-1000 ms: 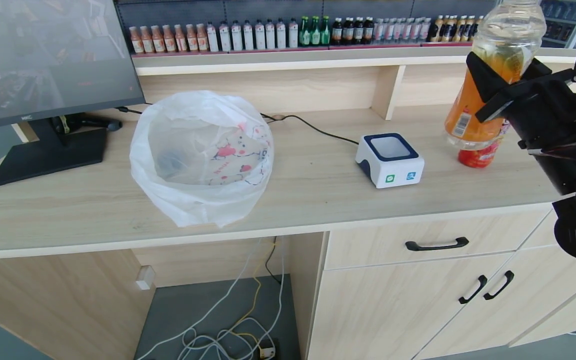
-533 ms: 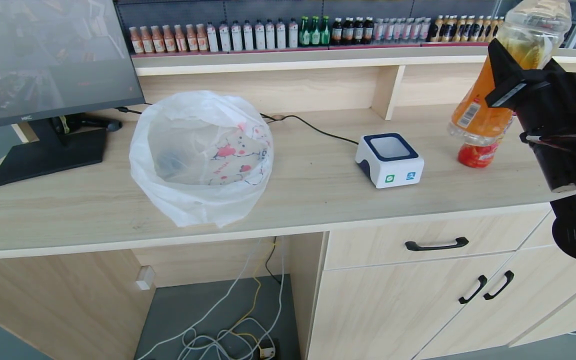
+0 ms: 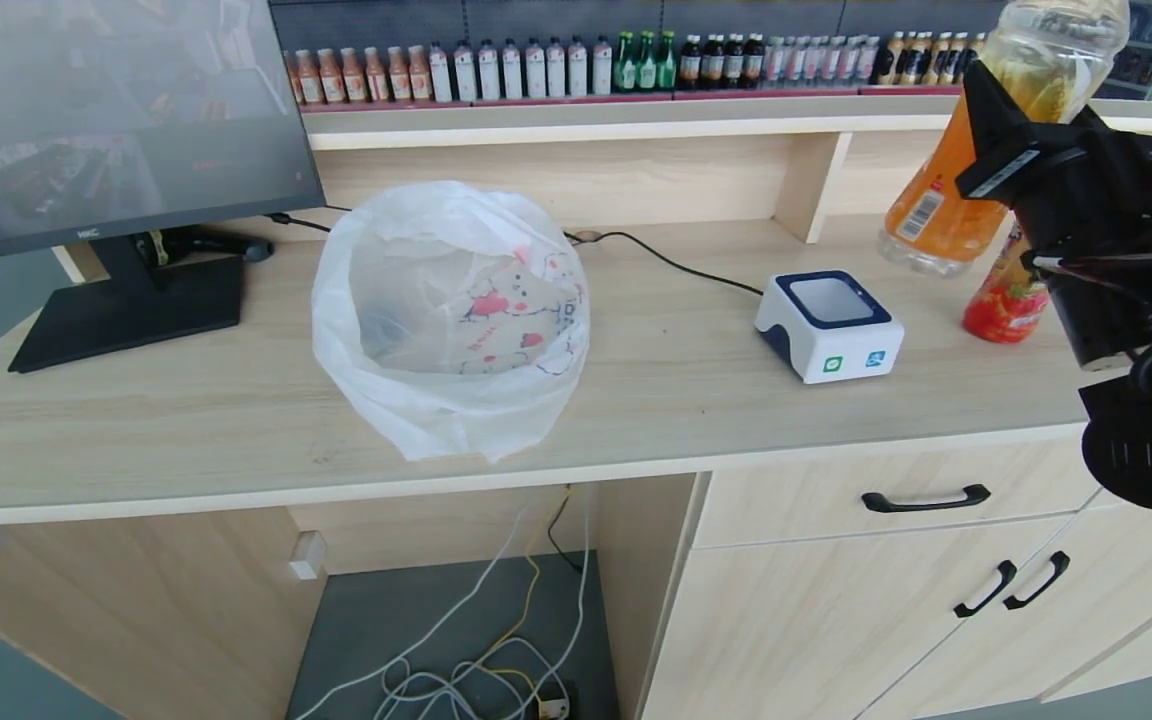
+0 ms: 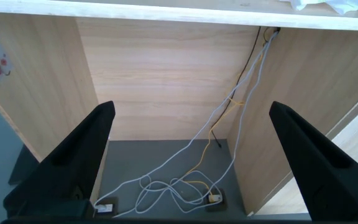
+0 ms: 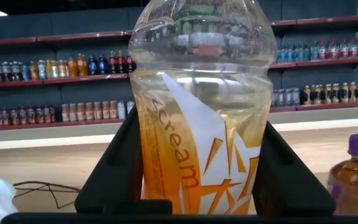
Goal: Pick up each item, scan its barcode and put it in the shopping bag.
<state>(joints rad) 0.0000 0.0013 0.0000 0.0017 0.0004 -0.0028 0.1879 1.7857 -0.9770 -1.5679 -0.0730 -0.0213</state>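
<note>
Down below the counter (image 3: 186, 420) edge the left gripper (image 4: 191, 155) hangs with its jaws spread wide. Up top, the shopping bag (image 3: 451, 310) sits open at nine o'clock from the scanner (image 3: 829, 325). At two o'clock from the scanner, the right gripper (image 3: 996, 120) clamps a tilted orange drink bottle (image 3: 941, 200) in the air, well apart from the bag
</note>
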